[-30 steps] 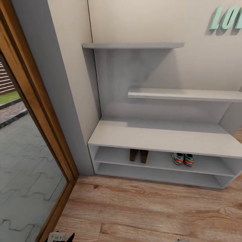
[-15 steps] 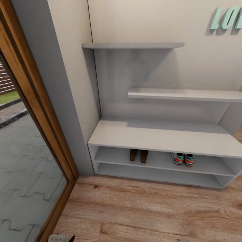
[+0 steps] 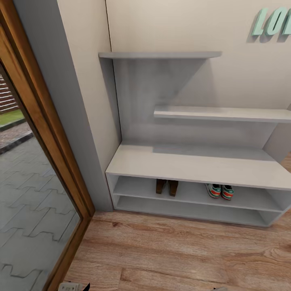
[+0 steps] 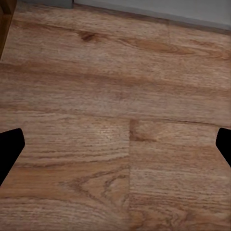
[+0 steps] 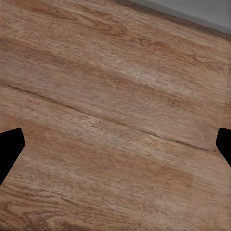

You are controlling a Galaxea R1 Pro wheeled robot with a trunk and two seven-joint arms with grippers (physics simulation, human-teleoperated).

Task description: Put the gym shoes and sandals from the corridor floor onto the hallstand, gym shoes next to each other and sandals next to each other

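corridor floor [image 3: 182, 250], light wood planks with knots, runs across the front of the head view and under both wrist cameras. hallstand [image 3: 194, 163] stands against the cream wall, pale grey, low bench top bare, two open shelf levels under it, tall back panel, two staggered upper shelves above. glass door with wood frame [image 3: 52, 161] sits to the left, grey paving seen through it. teal wall letters [image 3: 271, 22] at top right read "lo" then get cut off by the frame edge.

two sandals [image 3: 167, 187] sit on the upper open shelf level, left of centre, side by side and touching or nearly so, ends pointing out. two gym shoes [image 3: 220, 191] sit on the same shelf level to the right, side by side, green stripes and red showing; label too small to read. the pairs are well apart from each other, none on the floor.

left claw [image 4: 115, 144] has dark fingertips [image 4: 9, 149] far apart at the frame edges, nothing between them, bare planks below. right claw [image 5: 115, 144] is the same, tips spread wide, nothing held. both claws are low over the floor, well short of the shoes on the rack.
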